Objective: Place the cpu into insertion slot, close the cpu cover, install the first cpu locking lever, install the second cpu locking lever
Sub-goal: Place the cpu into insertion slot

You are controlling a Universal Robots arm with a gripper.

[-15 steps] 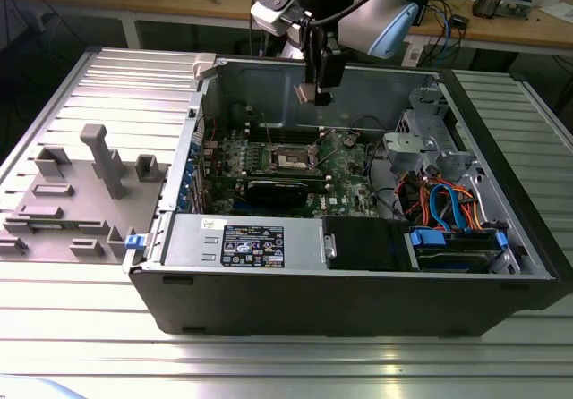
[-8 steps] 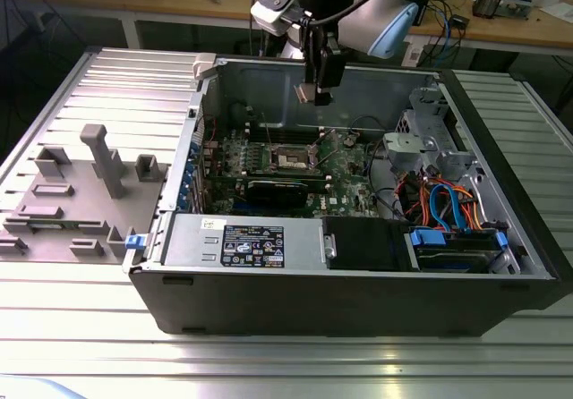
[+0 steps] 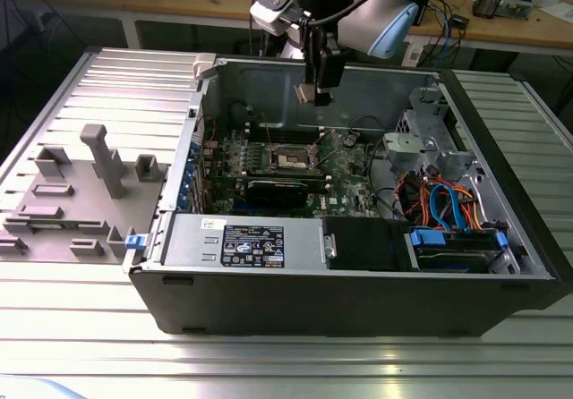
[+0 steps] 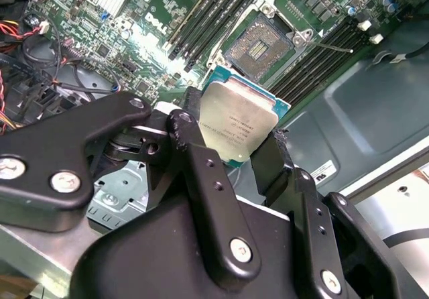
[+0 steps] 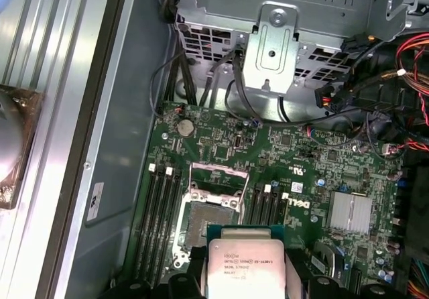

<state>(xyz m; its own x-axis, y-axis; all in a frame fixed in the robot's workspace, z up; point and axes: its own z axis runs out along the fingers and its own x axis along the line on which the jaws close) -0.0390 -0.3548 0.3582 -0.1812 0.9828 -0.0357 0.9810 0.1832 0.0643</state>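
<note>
Gripper (image 4: 233, 135) pinching cpu (image 4: 236, 118) by opposite edges, poised above motherboard (image 5: 315, 158) inside open computer case (image 3: 313, 302); insertion slot (image 4: 258, 44) bare, contacts exposed. No step complete: all four outstanding.

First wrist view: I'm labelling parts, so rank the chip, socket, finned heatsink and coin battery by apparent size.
1. chip (nearest camera, so inflated)
2. socket and finned heatsink, about alike
3. coin battery
</note>
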